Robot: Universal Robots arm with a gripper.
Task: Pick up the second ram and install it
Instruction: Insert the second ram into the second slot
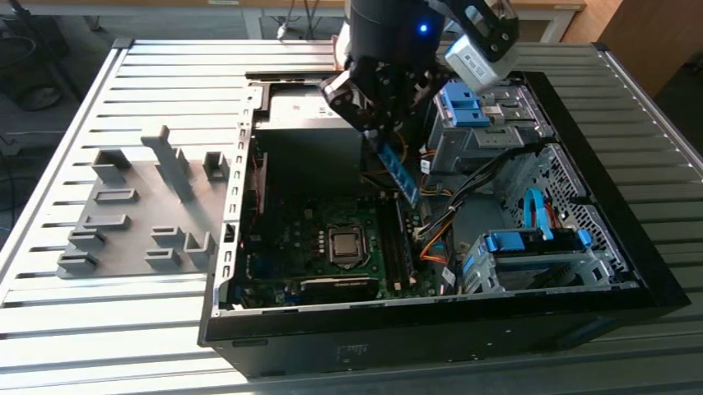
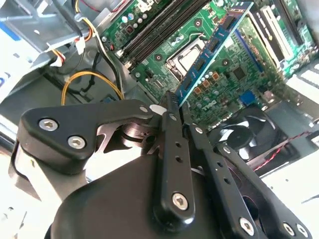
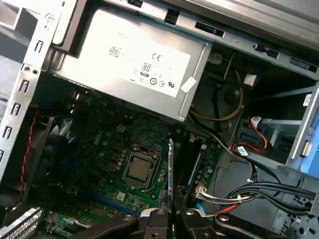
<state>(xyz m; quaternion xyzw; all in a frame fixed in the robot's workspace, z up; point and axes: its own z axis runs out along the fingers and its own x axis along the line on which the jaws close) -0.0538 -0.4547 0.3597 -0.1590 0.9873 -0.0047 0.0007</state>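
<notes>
My claw (image 2: 172,117) is squeezed tight on the second ram (image 2: 214,47), a long thin blue stick with small black chips in a row. In the exterior view I hold the stick (image 1: 399,171) up in the air inside the open computer case (image 1: 615,247), tilted, with its low end pointing down at the green motherboard (image 1: 296,239). It is not in a slot. In the first wrist view I see the stick edge-on, a thin line (image 3: 171,169) going up from my black fingers (image 3: 157,221). To the left of it is the square metal chip socket (image 3: 140,167), and just beside that are the long dark slots (image 3: 195,167). One stick already sits in the slots (image 2: 157,32) in the second wrist view. Near my claw there is a round black fan (image 2: 249,137) with a thin red wire. Yellow, red and black wires (image 3: 234,112) loop close by on the far side of the slots, and more wires (image 2: 92,82) hang near my claw. Farther off is the big grey power box (image 3: 134,59) with a white label (image 3: 144,67); I can see small marks and writing on it, but I cannot read them well. Outside the case, on the exterior view's left, a grey plastic holder (image 1: 137,210) stands on the ribbed metal table (image 1: 66,329).
</notes>
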